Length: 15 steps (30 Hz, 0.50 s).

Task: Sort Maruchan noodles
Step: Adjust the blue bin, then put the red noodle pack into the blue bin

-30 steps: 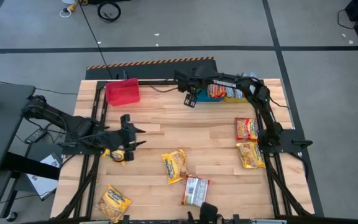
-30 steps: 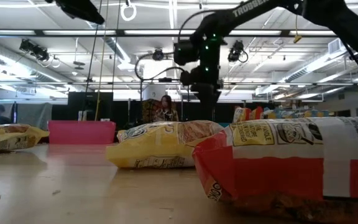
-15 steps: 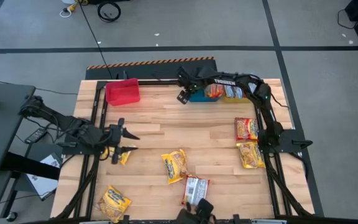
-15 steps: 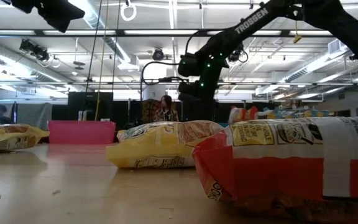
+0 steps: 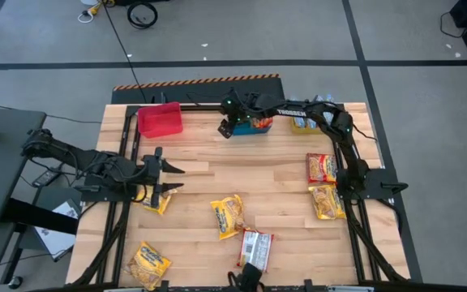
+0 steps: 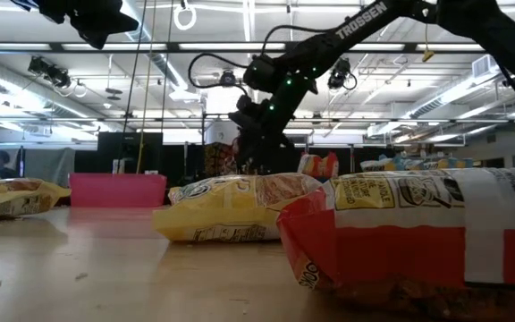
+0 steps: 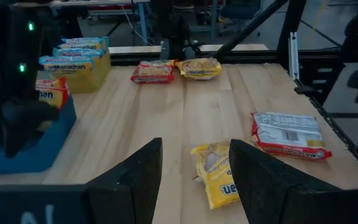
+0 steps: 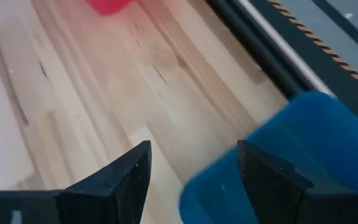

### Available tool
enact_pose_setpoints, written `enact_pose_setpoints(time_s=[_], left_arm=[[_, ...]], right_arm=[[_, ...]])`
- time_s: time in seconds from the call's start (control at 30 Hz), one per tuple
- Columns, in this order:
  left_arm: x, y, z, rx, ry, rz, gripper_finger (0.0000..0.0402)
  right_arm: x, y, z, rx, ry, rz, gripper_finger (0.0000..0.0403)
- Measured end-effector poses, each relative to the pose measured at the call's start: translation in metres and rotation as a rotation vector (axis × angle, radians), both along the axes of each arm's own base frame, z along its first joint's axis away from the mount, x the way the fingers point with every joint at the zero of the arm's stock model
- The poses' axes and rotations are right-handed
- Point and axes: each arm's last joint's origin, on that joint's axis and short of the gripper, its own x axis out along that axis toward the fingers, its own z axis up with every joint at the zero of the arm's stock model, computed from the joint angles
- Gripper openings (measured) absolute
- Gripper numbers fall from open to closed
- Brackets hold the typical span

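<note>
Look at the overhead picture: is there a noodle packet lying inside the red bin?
No: in the high view the red bin at the table's far left corner shows only its own red floor, with no packet in it.

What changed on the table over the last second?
The right gripper swung left along the far edge, pulling the blue bin along with it, open and empty. The left gripper stayed over a yellow packet, also open. The loose packets and the red bin stayed put.

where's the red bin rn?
High view: the red bin sits at the table's far left corner, left of the blue bin, where the open right gripper hovers.
</note>
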Motion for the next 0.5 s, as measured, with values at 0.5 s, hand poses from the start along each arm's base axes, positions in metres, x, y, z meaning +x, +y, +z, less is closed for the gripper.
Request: enact_pose_setpoints(time_s=[0.5], left_arm=[[0.009,0.003,-0.002,0.003,-0.009,0.117,0.0189]], right_arm=[[-0.035,0.011,0.025,-0.104,0.282,-0.164,0.0240]])
